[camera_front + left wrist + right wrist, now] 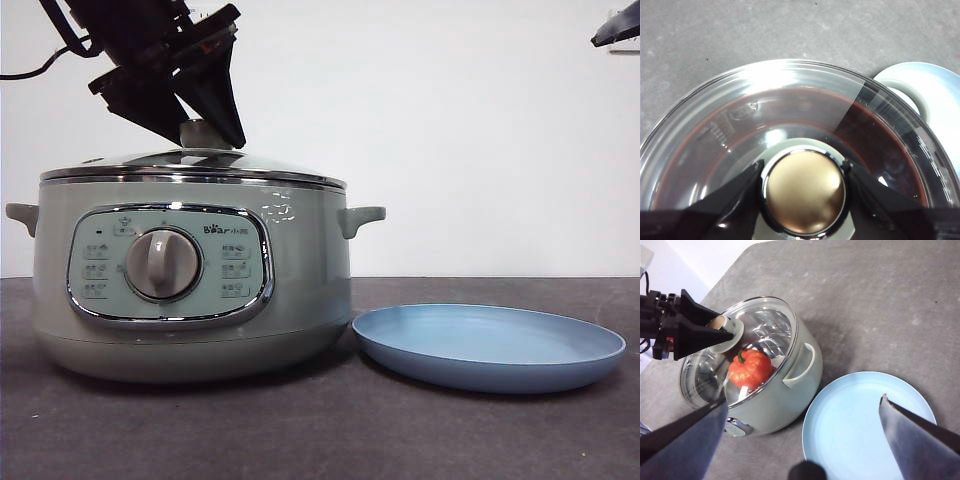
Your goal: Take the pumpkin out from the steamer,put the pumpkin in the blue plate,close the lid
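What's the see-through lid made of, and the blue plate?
The lid looks like clear glass with a shiny metal rim: the pumpkin shows through it. The blue plate looks like matte plastic, dull with no glare, though I can't be sure.

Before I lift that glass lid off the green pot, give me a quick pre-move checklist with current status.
1. Left gripper jaws flank the round knob of the chrome-rimmed glass lid: ok.
2. Firm clamp on knob: cannot tell.
3. Lid seated on the sage-green steamer: ok.
4. Small orange-red pumpkin inside, under the glass: ok.
5. Light-blue round plate bare beside the steamer: ok.
6. Right gripper open above the plate: ok.
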Tool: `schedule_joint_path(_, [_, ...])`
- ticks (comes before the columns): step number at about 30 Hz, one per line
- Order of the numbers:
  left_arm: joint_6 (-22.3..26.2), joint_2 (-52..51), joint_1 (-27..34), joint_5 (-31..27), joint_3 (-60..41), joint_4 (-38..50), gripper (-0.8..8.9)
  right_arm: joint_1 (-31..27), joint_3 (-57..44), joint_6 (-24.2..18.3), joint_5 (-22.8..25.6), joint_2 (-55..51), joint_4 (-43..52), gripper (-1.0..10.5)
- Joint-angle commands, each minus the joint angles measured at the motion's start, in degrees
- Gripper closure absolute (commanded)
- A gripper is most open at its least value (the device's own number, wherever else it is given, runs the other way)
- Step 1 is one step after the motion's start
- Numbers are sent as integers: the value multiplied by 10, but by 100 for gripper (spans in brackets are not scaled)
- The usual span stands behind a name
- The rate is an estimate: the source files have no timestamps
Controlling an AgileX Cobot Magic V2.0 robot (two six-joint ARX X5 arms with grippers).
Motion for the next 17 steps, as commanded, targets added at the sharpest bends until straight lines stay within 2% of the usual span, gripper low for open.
schedule_joint_path(1, [7,-15,-2,3,20,2,822,1,2,-5,0,3,14,443])
schedule_joint_path(6, [17,-48,-2,-25,48,-3,822,10,3,8,0,17,41,443])
schedule_joint_path(10, [23,-81,-2,-61,74,-30,822,49,24,8,2,50,43,442])
schedule_joint_path(17, [30,-160,-2,-201,93,-69,822,175,103,0,93,157,41,432])
